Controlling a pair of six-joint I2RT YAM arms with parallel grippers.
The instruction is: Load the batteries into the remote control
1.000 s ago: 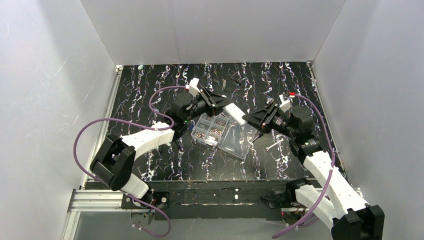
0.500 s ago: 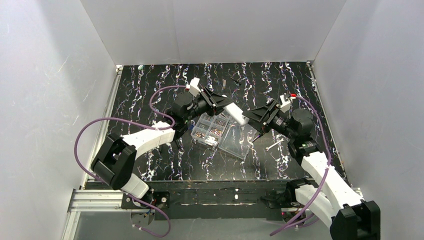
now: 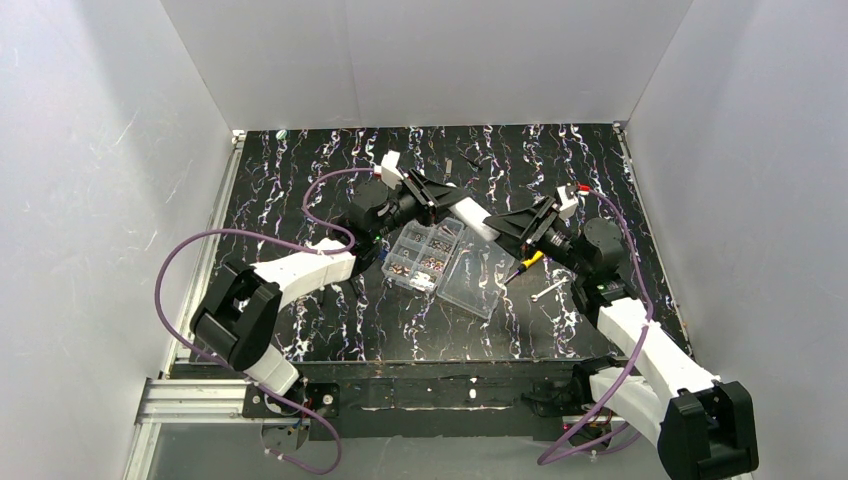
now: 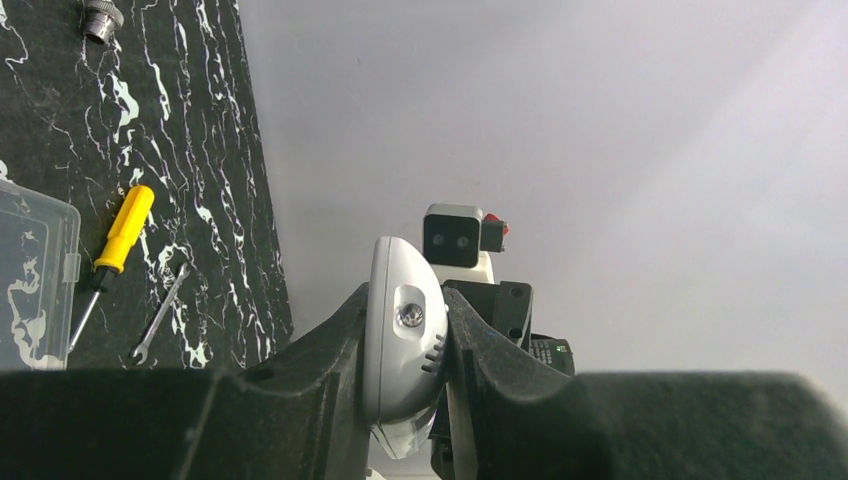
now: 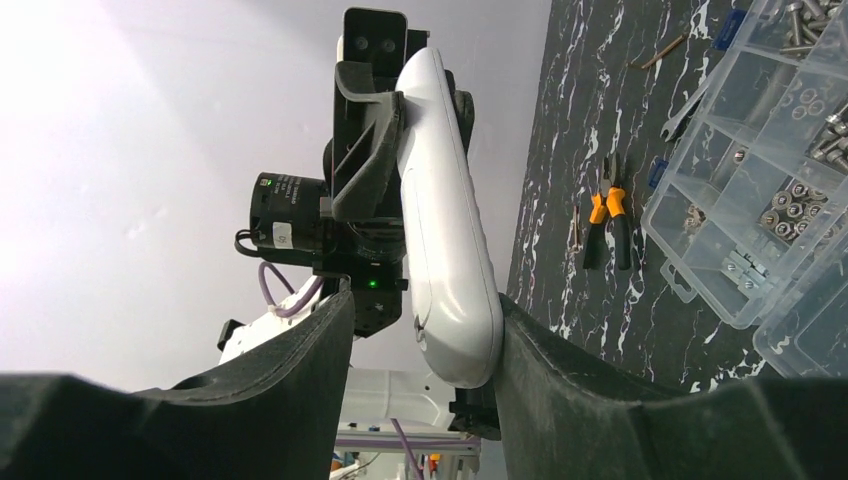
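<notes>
Top external view, left to right: on the black, white-veined table, a clear plastic compartmented box lies near the middle, its clear lid folded open to the right. Several cells hold small metal screws and nuts. Above the box, your left gripper is closed on one end of the slim white plastic remote control, holding it in the air. The remote slants rightward, and its other end sits between the fingers of your right gripper. Right wrist view shows those jaws spread wider than the remote, with one finger just beside it and a gap on the other side. Below that gripper, a yellow-handled screwdriver and a small metal spanner lie on the table.

The remote is smooth, glossy white with rounded ends. Left wrist view shows its tip squeezed between both fingers, with a small round clear lens and a few short slots beside it. You cannot tell which face is up.

Right wrist view also shows orange-and-black pliers on the table beside the box. A white sticker on your left arm's black wrist carries print too small to read.
</notes>
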